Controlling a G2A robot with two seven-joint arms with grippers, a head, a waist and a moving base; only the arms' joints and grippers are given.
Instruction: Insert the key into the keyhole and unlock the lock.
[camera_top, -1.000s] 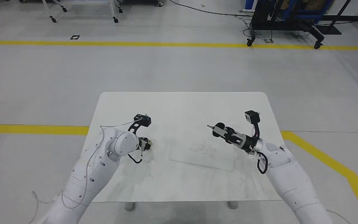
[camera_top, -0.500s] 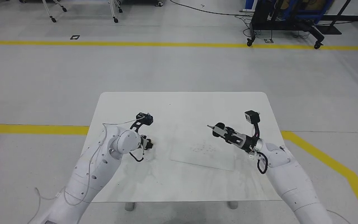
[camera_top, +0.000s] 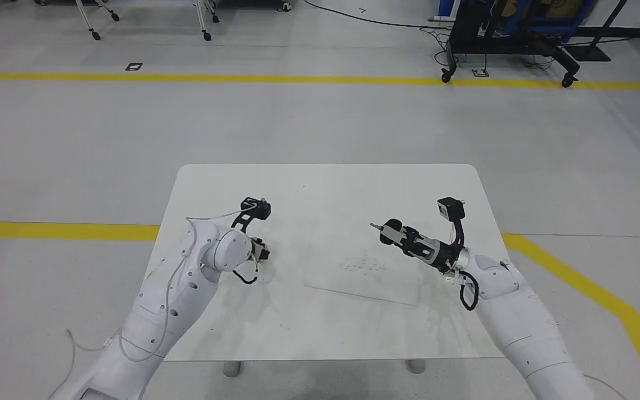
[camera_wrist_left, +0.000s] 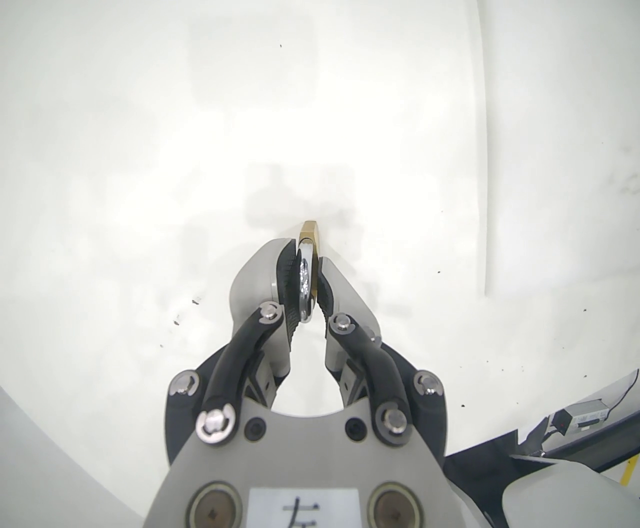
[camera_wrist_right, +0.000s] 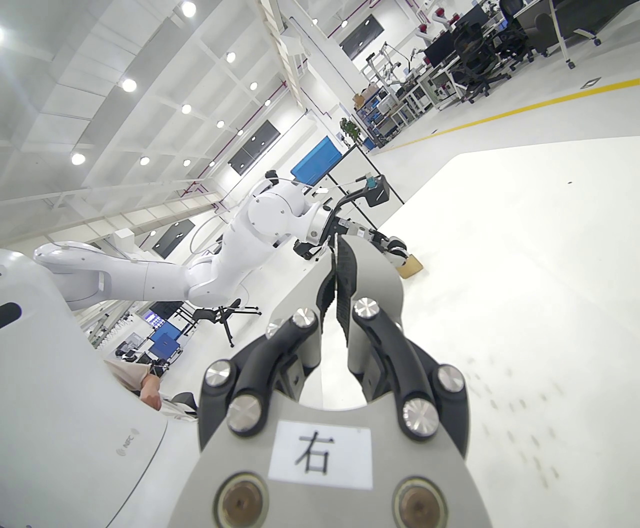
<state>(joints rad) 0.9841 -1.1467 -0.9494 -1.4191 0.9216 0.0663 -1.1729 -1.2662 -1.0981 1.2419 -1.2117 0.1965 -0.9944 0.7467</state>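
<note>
Left wrist view shows our left gripper (camera_wrist_left: 306, 255) pinching the brass, silver-shackled padlock (camera_wrist_left: 310, 232) low over the white table (camera_wrist_left: 150, 150), so we need its keyhole facing the right gripper (camera_top: 388, 228), pressed together on the thin silver key (camera_top: 375, 226)

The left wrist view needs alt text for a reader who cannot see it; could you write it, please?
The left gripper is shut on the lock, pinching its silver shackle, with the brass body poking out beyond it. The white table lies behind.
</note>
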